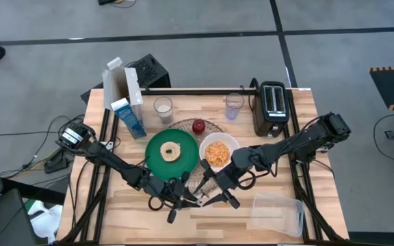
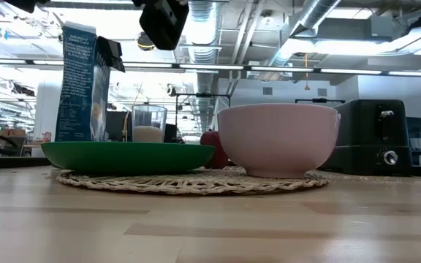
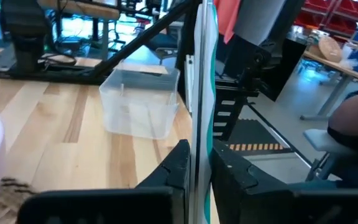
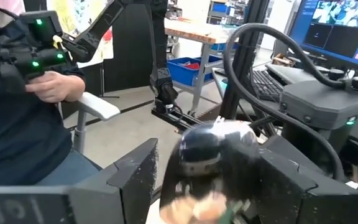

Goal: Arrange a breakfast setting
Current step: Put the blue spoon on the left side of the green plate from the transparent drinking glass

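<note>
The breakfast setting sits in the middle of the table. The round woven straw mat carries the green plate on its left with the pale bagel on it. The smaller white bowl is just to the right, holding something orange. The red apple rests at the mat's far edge. One clear glass, the other clear glass and the blue-white carton stand farther back, I judge so the near side stays free for my arms.

My left gripper is at the near edge of the mat, fingers pressed together on something thin with a green edge, held upright and edge-on. I cannot tell what it is. My left arm reaches in low from the table's left side.

My right gripper is just beside it, near the bowl, the arm stretched in from the right. Something blurred lies between its fingers, so I cannot tell its grip.

The black toaster and the clear plastic tub stay on the right, apart from the setting.
</note>
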Available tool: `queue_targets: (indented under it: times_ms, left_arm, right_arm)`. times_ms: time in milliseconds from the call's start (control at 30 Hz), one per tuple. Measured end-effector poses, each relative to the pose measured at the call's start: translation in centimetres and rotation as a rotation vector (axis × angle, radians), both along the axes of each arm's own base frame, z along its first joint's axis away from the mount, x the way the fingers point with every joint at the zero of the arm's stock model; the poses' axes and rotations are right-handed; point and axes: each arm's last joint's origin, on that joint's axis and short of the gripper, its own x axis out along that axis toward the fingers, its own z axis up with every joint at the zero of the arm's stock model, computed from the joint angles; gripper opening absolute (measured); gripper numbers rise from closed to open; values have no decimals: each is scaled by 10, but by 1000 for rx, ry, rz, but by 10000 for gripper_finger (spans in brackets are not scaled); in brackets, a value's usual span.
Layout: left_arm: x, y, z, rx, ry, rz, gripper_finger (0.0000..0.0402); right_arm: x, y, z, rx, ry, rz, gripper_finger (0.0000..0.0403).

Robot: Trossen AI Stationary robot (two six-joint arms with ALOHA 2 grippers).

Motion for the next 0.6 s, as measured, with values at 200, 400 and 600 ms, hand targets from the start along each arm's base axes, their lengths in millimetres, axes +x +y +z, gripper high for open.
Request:
queue_targets:
  times_ms: [200,400,600]
  left_arm:
    - [-4,0,-2,-17,67,67,29]
    - [-22,-9,4,-61,174,156,25]
    - [-51,-17,4,-118,343,300,27]
  right_arm:
    - [-5,0,1,0,60,-3,258]
    - [-35,2,18,-38,152,-31,259]
    - [-70,8,32,-61,251,-50,260]
